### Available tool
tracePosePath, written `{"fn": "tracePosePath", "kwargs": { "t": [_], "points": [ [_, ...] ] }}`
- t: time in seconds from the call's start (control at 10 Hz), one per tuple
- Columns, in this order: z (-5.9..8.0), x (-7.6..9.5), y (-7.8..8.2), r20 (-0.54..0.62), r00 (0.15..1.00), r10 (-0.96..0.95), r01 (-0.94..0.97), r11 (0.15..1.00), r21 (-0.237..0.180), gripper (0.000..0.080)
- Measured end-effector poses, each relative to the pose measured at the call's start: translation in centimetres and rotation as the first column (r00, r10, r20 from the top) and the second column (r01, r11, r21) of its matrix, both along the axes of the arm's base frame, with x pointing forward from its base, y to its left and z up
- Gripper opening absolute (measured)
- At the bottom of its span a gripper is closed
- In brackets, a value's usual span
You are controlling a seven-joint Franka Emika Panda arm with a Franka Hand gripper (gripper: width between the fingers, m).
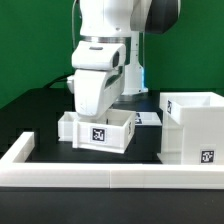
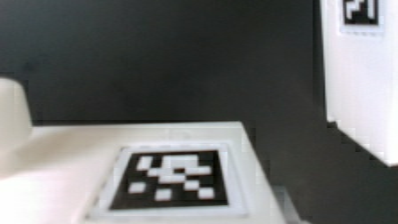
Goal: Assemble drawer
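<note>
A: Is the claw [image 1: 96, 106] spread or pinching?
B: Cannot tell; it hangs low over the small white open-topped tagged box [image 1: 97, 133] just beneath, either lining up a grasp or already holding it.
A: What else?
B: The larger white hollow casing [image 1: 195, 128] stands beside, apart, on the black counter [image 1: 27, 122].

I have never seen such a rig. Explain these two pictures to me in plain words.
The white machine is a robot arm, meant to assemble a drawer. One picture comes from a camera off the arm; the other from a camera on its wrist, close above a white part with a printed tag. On the black table stand a small open white box, a larger white box at the exterior view's right, and a white rail in front. The gripper hangs at the small box; its fingertips are hidden, so whether it holds anything cannot be told.
</note>
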State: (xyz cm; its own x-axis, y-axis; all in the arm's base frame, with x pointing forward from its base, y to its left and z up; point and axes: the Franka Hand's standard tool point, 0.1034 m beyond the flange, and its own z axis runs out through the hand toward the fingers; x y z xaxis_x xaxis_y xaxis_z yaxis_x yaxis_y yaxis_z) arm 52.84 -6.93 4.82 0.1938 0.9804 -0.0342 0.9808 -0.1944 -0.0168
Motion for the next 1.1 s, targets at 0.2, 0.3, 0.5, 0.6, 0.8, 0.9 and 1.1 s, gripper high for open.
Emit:
{"fn": "tracePosePath", "kwargs": {
  "t": [0.2, 0.3, 0.5, 0.6, 0.8, 0.9, 1.1],
  "points": [
    [0.0, 0.0, -0.3, -0.004, 0.996, 0.084, -0.084, 0.996, -0.002, 0.0042],
    [-0.1, -0.1, -0.3, -0.008, 0.993, 0.120, -0.120, 0.993, -0.006, 0.0042],
    [-1.1, 0.1, 0.7, -0.026, 0.989, 0.148, -0.148, 0.989, -0.010, 0.0042],
    [-1.3, 0.2, 1.0, -0.028, 0.988, 0.152, -0.152, 0.988, -0.007, 0.0042],
    [-2.4, -0.1, 2.0, -0.041, 0.989, 0.140, -0.140, 0.990, 0.001, 0.0042],
    [-3.0, -0.2, 2.8, -0.045, 0.991, 0.130, -0.129, 0.992, 0.007, 0.0042],
    [-3.2, -0.1, 3.0, -0.046, 0.990, 0.131, -0.131, 0.991, 0.009, 0.0042]
  ]
}}
